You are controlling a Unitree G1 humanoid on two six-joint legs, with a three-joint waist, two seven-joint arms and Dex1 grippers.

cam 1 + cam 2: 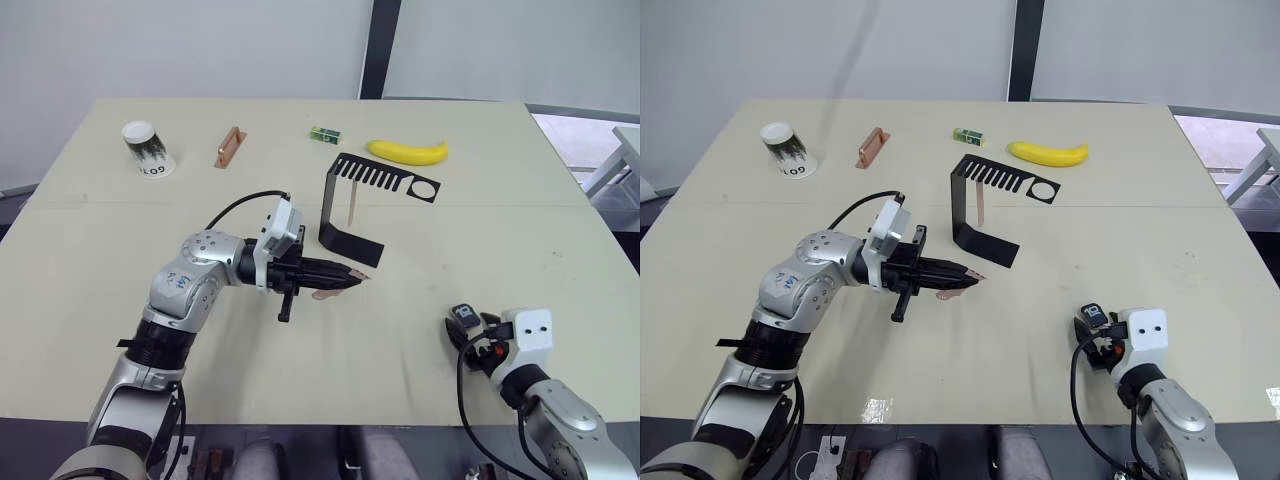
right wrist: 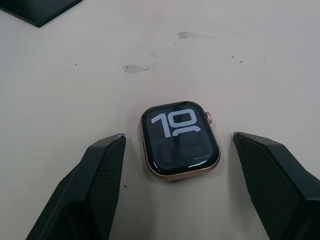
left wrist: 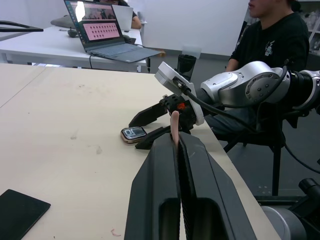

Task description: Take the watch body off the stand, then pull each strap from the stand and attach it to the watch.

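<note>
Left gripper (image 1: 352,278) has its jaws pinched tight on one pinkish strap (image 3: 174,125), just off the foot of the stand (image 1: 350,244). Right gripper (image 2: 175,150) is spread wide, the watch body (image 2: 179,138) lying flat on the table (image 1: 300,150) between its fingers, untouched. The second strap (image 1: 353,208) hangs under the stand's comb plate; banana (image 1: 407,152) at one o'clock beyond.

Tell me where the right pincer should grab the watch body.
Grip the watch body by its two long side edges, coming in low at a slant. It lies flat, screen up, on the table, so only the thin rim is exposed. The open right pincer already straddles it, one finger on each side. Probably keep the pad off the crown.
</note>
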